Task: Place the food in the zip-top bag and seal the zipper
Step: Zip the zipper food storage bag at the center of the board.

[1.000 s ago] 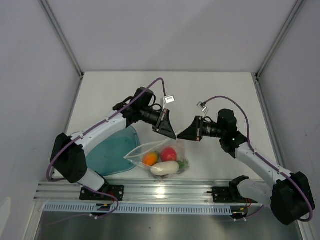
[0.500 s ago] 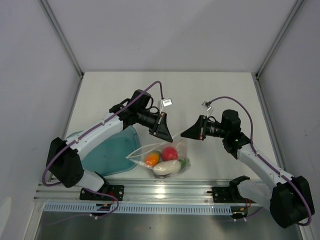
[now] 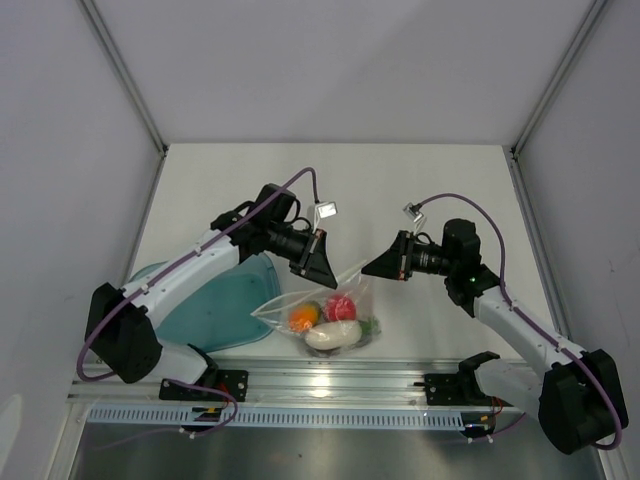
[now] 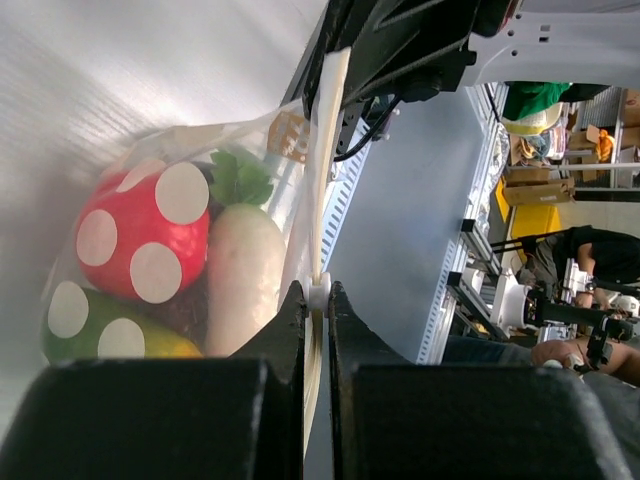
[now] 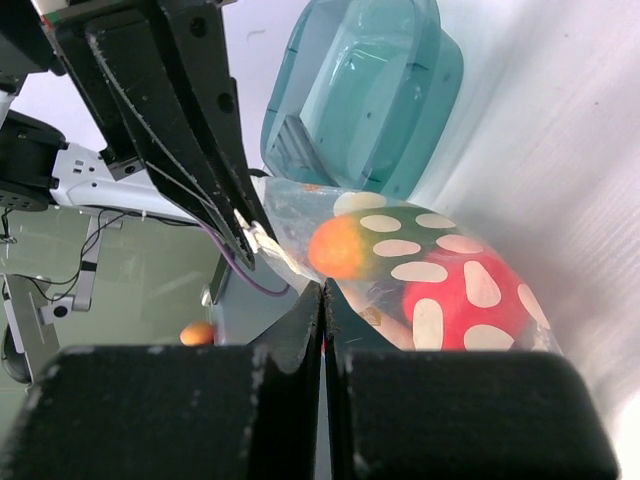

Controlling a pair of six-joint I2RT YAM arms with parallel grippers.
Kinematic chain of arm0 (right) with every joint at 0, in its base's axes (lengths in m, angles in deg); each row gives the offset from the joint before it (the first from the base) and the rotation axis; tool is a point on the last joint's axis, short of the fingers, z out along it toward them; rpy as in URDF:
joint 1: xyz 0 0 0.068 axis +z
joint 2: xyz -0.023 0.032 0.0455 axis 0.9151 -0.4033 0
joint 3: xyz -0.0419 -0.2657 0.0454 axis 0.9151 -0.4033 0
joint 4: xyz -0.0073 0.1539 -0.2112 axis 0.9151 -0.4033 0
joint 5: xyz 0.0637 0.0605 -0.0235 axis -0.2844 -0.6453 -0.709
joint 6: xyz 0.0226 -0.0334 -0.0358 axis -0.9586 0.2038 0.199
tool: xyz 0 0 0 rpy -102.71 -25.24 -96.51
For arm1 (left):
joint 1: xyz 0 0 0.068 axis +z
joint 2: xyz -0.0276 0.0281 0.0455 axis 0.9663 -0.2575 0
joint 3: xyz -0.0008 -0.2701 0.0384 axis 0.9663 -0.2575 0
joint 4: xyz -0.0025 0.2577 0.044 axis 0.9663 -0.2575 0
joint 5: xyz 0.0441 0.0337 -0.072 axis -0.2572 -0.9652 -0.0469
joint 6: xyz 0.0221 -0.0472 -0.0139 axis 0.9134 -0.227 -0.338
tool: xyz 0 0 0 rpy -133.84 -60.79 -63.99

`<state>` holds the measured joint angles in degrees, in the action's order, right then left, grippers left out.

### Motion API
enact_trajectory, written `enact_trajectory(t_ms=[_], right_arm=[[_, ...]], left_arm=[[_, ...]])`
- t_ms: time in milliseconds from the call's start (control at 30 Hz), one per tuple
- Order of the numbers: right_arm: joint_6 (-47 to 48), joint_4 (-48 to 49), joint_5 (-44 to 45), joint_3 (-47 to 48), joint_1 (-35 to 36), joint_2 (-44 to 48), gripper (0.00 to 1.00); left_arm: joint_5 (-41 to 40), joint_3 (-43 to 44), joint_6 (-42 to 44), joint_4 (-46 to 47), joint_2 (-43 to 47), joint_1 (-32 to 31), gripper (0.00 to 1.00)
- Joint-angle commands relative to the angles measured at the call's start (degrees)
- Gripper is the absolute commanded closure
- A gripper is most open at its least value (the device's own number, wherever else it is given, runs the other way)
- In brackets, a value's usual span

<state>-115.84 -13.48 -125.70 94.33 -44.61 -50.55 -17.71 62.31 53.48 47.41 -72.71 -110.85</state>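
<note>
A teal tray [image 3: 232,300] lies on the white table [image 3: 420,190].

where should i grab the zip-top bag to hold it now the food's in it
Pinch the zipper strip at the mouth edge, coming from the side, as the left gripper does. That strip is thin, flat and raised, while the zip-top bag bulges round the food lower down and may slip.
</note>
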Motion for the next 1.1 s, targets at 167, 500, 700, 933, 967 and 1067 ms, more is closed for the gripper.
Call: enact_trajectory(t_ms=[167,500,700,933,967,1067], right_arm=[[1.6,-0.7,2.7,1.4,-0.9,0.2,1.00],[1.2,-0.6,3.0,0.4,-1.0,0.6,1.00],[1.3,-1.0,3.2,0.6,-1.3,1.1,1.00],[1.3,-1.4,3.1,0.8,-2.0,1.2,1.00],[1.5,-1.3,2.8,0.8,-2.2,1.0,1.00],[2.7,-1.0,-1.8,2.2,-1.9,-0.4,1.00]], left_arm=[[-3.8,-4.8,0.5,-2.5,6.4,0.4,1.00],[-7.8,-4.3,1.2,-6.1,9.4,0.4,0.99],[-9.4,-4.3,1.9,-8.3,10.9,0.5,0.99],[-11.1,-4.5,3.4,-11.1,13.0,0.7,1.00],[-11.1,-4.6,3.5,-11.3,13.3,0.7,0.99],[-10.5,-4.7,3.6,-11.3,14.0,0.8,0.99]])
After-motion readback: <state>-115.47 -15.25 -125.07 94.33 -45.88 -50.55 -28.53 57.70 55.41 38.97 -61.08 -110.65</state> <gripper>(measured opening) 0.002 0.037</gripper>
